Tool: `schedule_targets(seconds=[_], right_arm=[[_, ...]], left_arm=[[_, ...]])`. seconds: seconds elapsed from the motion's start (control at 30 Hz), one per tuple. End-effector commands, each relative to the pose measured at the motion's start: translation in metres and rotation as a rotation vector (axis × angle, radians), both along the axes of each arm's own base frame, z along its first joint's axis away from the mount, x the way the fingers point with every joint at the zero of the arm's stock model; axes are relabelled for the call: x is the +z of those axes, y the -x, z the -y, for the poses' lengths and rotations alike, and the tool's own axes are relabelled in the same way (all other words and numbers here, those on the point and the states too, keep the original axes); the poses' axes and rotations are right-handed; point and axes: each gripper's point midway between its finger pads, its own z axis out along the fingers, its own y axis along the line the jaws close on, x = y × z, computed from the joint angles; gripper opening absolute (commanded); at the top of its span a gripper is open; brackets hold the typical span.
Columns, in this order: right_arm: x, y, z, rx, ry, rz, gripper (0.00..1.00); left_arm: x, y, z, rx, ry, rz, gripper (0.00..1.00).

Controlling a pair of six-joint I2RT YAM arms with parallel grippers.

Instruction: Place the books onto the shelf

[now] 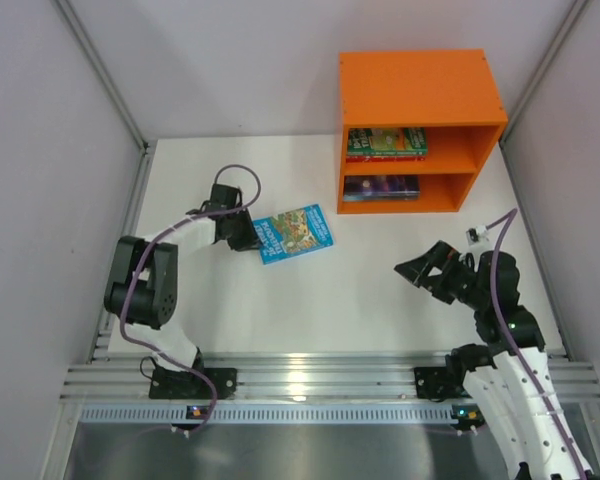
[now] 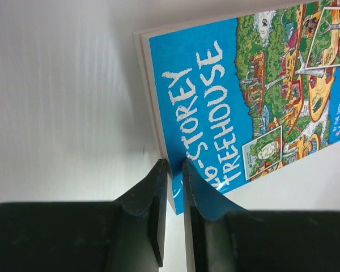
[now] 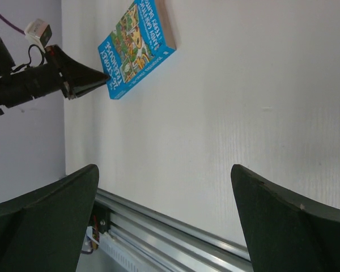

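**A:** Where does it all stand?

**B:** Start with the white table [image 1: 380, 300]. The orange shelf [image 1: 420, 90] sits at its 1 o'clock corner with the open fronts facing the arms. A green book [image 1: 385, 140] lies flat in the upper compartment with a red edge under it, and a dark purple book [image 1: 380, 187] lies in the lower one.

**A:** And the arms?

**B:** The right gripper [image 1: 420, 272] hangs at about 4 o'clock, jaws spread wide and holding nothing. The left gripper [image 2: 174, 167] is at 9 o'clock of the one loose book, the blue Treehouse paperback [image 1: 293, 233]. That book lies face up just 9 o'clock of the table's middle, well apart from the shelf.

**A:** Has it got hold?

**B:** Its jaws are drawn narrow, with the book's corner edge between them. It looks pinched, but I can't tell how firmly.

**A:** How will the book behave?

**B:** I'd guess it's light and a bit floppy. It's a thick paperback with a glossy cover, so it's probably slick. Held by one corner, the far end will likely droop and swing, and it could slip or fan open.

**A:** Where's a better hold?

**B:** Deeper in along the bound side, I'd say, where the pages stay together. It's not fragile, but a cover can crease. It should go into the shelf flat and slowly, edge first toward 1 o'clock.
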Motion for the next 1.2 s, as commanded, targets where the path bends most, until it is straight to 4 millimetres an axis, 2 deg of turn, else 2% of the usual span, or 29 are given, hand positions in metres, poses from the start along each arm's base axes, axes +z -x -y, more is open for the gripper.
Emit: schedule_targets(seconds=[0.0, 0.03, 0.13, 0.17, 0.2, 0.23, 0.27, 0.3, 0.33, 0.4, 0.43, 0.5, 0.53, 0.57, 0.63, 0.67, 0.7, 0.73, 0.8, 0.87, 0.97, 1.0, 1.03, 1.1, 1.13, 1.17], right_arm=[[-0.006, 0.002, 0.002, -0.013, -0.007, -0.016, 1.0], [-0.006, 0.002, 0.002, -0.014, -0.01, -0.015, 1.0], [-0.006, 0.002, 0.002, -0.016, -0.012, -0.02, 1.0], [-0.005, 0.001, 0.002, -0.018, -0.009, -0.017, 1.0], [-0.006, 0.001, 0.002, -0.018, -0.009, -0.019, 1.0], [-0.005, 0.0, 0.003, -0.023, -0.008, -0.018, 1.0], [-0.005, 0.0, 0.003, -0.026, -0.011, -0.019, 1.0], [-0.004, 0.0, 0.002, -0.029, -0.019, -0.023, 1.0], [-0.006, -0.001, 0.002, -0.032, -0.023, -0.032, 1.0], [-0.011, -0.002, 0.001, -0.04, -0.033, -0.06, 0.99], [-0.017, -0.001, 0.001, -0.043, -0.039, -0.083, 0.98], [-0.024, -0.002, -0.001, -0.048, -0.062, -0.113, 0.97], [-0.024, -0.003, -0.004, -0.042, -0.078, -0.106, 0.95], [-0.036, -0.002, -0.004, -0.047, -0.086, -0.13, 0.94], [-0.04, -0.003, -0.01, -0.034, -0.121, -0.127, 0.89], [-0.052, 0.0, -0.012, -0.026, -0.13, -0.15, 0.87], [-0.054, 0.001, -0.015, -0.02, -0.145, -0.156, 0.85], [-0.06, 0.001, -0.015, -0.021, -0.141, -0.16, 0.79], [-0.065, 0.002, -0.016, -0.02, -0.124, -0.164, 0.74], [-0.073, -0.001, -0.015, -0.04, -0.106, -0.172, 0.73], [-0.081, -0.003, -0.026, -0.03, -0.102, -0.19, 0.72], [-0.086, 0.002, -0.037, 0.004, -0.095, -0.22, 0.71], [-0.084, -0.005, -0.04, -0.009, -0.082, -0.196, 0.71], [-0.092, 0.001, -0.058, 0.04, -0.046, -0.23, 0.71], [-0.087, -0.006, -0.063, 0.034, -0.036, -0.207, 0.71], [-0.087, -0.007, -0.068, 0.042, -0.024, -0.209, 0.71]], left_arm=[[-0.033, 0.093, -0.005, -0.031, -0.075, -0.247, 0.12], [-0.032, 0.106, 0.0, -0.047, -0.078, -0.264, 0.14], [-0.018, 0.153, 0.039, -0.167, -0.016, -0.284, 0.21], [-0.005, 0.157, 0.047, -0.181, 0.012, -0.254, 0.25], [0.003, 0.159, 0.052, -0.185, 0.023, -0.238, 0.37], [0.011, 0.16, 0.055, -0.183, 0.034, -0.224, 0.44], [0.03, 0.154, 0.059, -0.186, 0.055, -0.175, 0.49], [0.04, 0.149, 0.059, -0.192, 0.054, -0.15, 0.57], [0.06, 0.129, 0.06, -0.193, 0.024, -0.07, 0.6], [0.072, 0.116, 0.051, -0.21, -0.053, -0.035, 0.63], [0.083, 0.098, 0.053, -0.21, -0.08, 0.006, 0.64], [0.085, 0.084, 0.057, -0.248, -0.1, 0.02, 0.65], [0.082, 0.073, 0.062, -0.298, -0.112, 0.026, 0.65], [0.079, 0.067, 0.065, -0.322, -0.114, 0.024, 0.65], [0.067, 0.055, 0.071, -0.375, -0.139, 0.005, 0.64], [0.062, 0.051, 0.071, -0.383, -0.151, 0.001, 0.64], [0.059, 0.045, 0.074, -0.394, -0.156, 0.015, 0.64], [0.048, 0.043, 0.073, -0.404, -0.165, -0.002, 0.64], [0.041, 0.041, 0.081, -0.423, -0.12, 0.0, 0.63], [0.022, 0.048, 0.083, -0.433, -0.092, -0.04, 0.6], [-0.002, 0.061, 0.081, -0.408, -0.078, -0.104, 0.54], [-0.005, 0.065, 0.082, -0.393, -0.059, -0.118, 0.54], [-0.013, 0.077, 0.079, -0.388, -0.051, -0.142, 0.53], [-0.015, 0.085, 0.081, -0.372, -0.012, -0.139, 0.51], [-0.019, 0.102, 0.079, -0.347, 0.018, -0.18, 0.5], [-0.018, 0.105, 0.083, -0.341, 0.051, -0.169, 0.48]])
